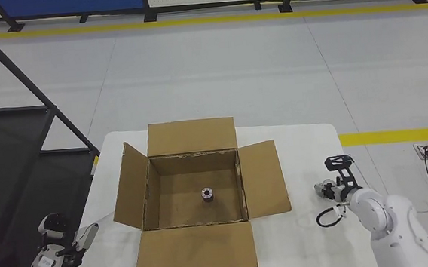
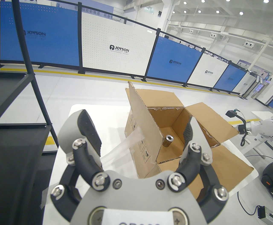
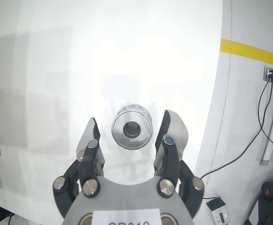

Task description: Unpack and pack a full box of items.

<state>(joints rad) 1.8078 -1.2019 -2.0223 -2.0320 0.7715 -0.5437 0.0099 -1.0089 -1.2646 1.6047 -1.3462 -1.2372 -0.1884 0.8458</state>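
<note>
Metal cylinder (image 3: 132,133) stands between open right gripper's (image 3: 130,123) jaws, touching neither

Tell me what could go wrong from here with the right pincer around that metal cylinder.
1. The open right pincer straddles the upright cylinder off-centre; closing, one finger may touch first and tip it.
2. The table edge is close; a toppled cylinder could roll off.
3. The box flap lies between cylinder and box; a low carry might catch it.
</note>
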